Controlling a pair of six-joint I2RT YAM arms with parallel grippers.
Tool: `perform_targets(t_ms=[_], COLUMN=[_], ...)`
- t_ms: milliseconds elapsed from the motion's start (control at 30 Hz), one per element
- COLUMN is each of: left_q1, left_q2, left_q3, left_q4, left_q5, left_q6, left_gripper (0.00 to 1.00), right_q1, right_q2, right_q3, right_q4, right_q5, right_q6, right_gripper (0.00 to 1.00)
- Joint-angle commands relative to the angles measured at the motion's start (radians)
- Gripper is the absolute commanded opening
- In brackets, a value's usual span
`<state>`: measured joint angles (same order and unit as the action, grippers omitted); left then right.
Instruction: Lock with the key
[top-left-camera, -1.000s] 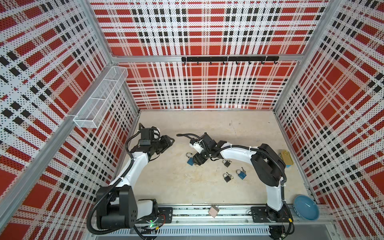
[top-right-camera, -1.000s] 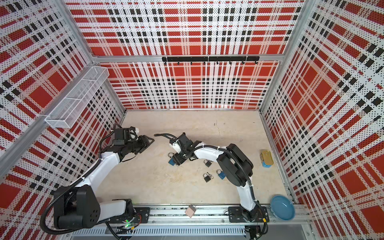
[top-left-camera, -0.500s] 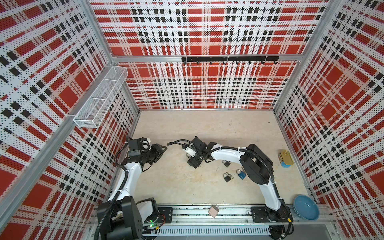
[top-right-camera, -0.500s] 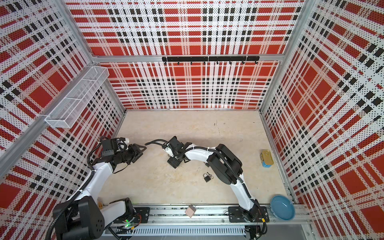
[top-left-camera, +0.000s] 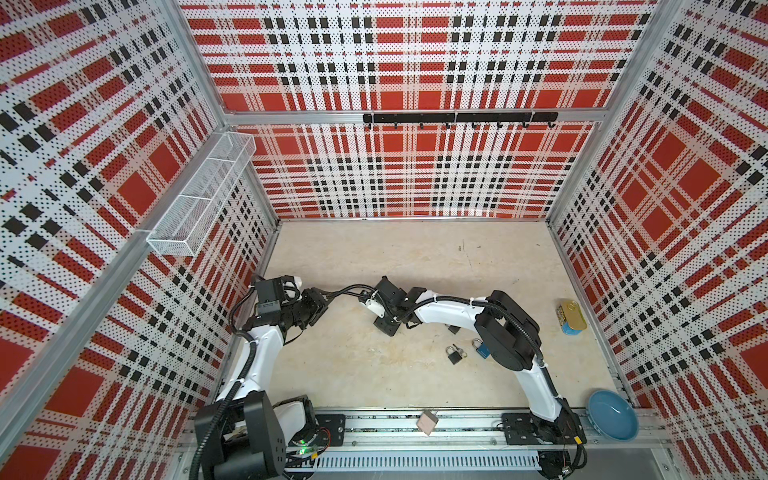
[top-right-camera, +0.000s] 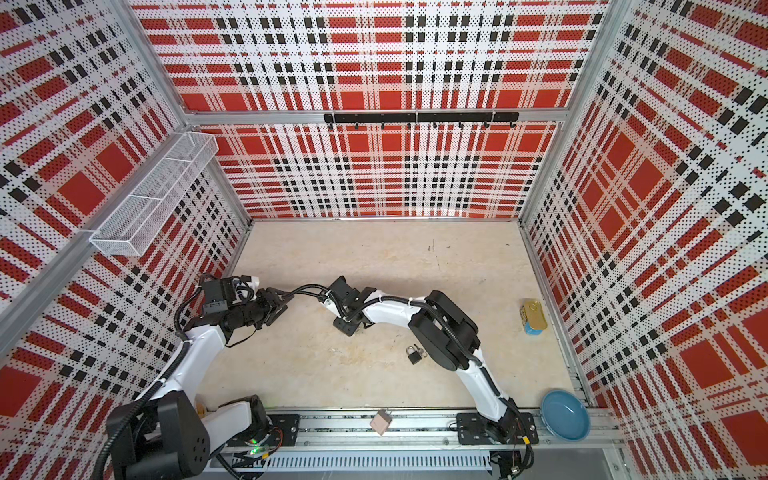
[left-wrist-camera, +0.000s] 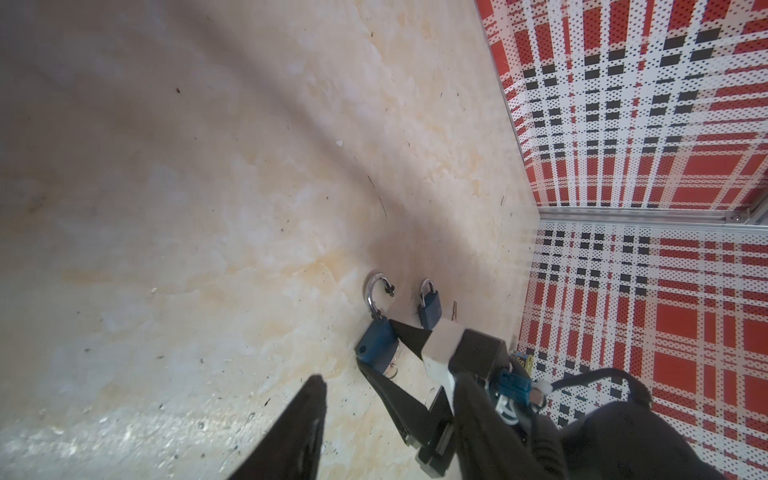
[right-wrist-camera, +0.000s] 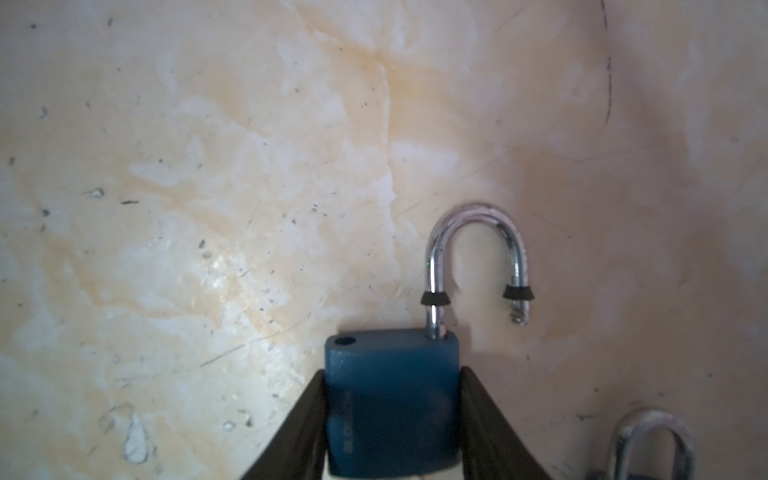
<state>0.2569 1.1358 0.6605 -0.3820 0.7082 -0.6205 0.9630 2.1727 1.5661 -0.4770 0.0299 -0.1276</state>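
Note:
A blue padlock (right-wrist-camera: 392, 399) lies on the beige floor with its silver shackle (right-wrist-camera: 478, 249) swung open, one end free. My right gripper (right-wrist-camera: 392, 419) is shut on the lock's body, one dark finger on each side. From the left wrist view the same padlock (left-wrist-camera: 376, 343) sits in those fingers, with a small silver ring (left-wrist-camera: 390, 368) at its underside; the key itself is hidden. My left gripper (left-wrist-camera: 390, 382) stands part open well away from the lock, touching nothing. In both top views the left gripper (top-left-camera: 316, 305) (top-right-camera: 276, 307) faces the right gripper (top-left-camera: 388, 324) (top-right-camera: 347, 326).
A black padlock (left-wrist-camera: 428, 305) lies beyond the held one. A second black padlock (top-left-camera: 455, 354) and another blue padlock (top-left-camera: 481, 348) lie near the right arm's elbow. A tin can (top-left-camera: 571, 318) and blue bowl (top-left-camera: 613, 415) sit at the right, a pink block (top-left-camera: 428, 422) on the front rail.
The right gripper slid left over the blue padlock and its jaws closed onto the body. The left gripper drew back toward the front left and stayed part open.

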Motion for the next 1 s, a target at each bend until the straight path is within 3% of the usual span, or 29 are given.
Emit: perform_targets(t_ms=[0,200,467,667,767,967], left_q1=[0.012,-0.023,-0.271,-0.403,-0.468,-0.483], left_q2=[-0.012,-0.028,0.011,0.100,0.151,0.180], left_q3=[-0.012,0.010,0.121,0.171,0.195,0.121], left_q4=[0.017,0.002,0.020,0.223,0.312,0.673], left_q5=[0.011,-0.028,-0.197,-0.159,-0.074,0.094], left_q6=[0.005,0.024,0.036,-0.001,-0.015,-0.221], left_gripper=[0.53,0.51,0.49,0.45,0.45,0.46], right_q1=[0.000,0.000,0.001,0.000,0.000,-0.013], right_q2=[0.037,-0.069,-0.331,-0.523,-0.596,-0.664], right_q3=[0.012,-0.035,-0.091,-0.136,-0.150,-0.177], right_q4=[-0.024,-0.005,-0.093,-0.169,-0.195,-0.217], right_q5=[0.022,-0.012,-0.138,-0.223,-0.224,-0.211], right_q6=[-0.019,-0.013,-0.007,0.023,0.041,0.067], right_gripper=[0.32,0.23,0.17,0.15,0.14,0.12])
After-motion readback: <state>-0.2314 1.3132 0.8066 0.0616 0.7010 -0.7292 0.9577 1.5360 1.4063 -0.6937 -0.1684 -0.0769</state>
